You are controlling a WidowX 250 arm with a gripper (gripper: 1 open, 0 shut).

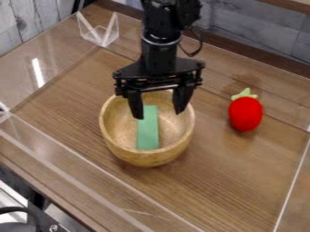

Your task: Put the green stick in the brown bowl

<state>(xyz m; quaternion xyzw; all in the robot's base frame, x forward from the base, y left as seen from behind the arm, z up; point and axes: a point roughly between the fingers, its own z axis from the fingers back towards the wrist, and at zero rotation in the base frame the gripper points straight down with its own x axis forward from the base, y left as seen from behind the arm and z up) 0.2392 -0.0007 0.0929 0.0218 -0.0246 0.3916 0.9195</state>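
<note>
The green stick [149,131] lies inside the brown bowl [118,140], leaning from the bowl's floor up toward its far rim. My gripper [159,106] hangs just above the bowl's far side, over the stick's upper end. Its black fingers [134,101] are spread wide apart and open, with nothing between them. The stick's top end is partly hidden behind the fingers.
A red strawberry-shaped toy [246,111] sits on the wooden table to the right of the bowl. Clear acrylic walls [72,172] fence the work area at the front, left and right. A clear plastic holder [100,29] stands at the back left.
</note>
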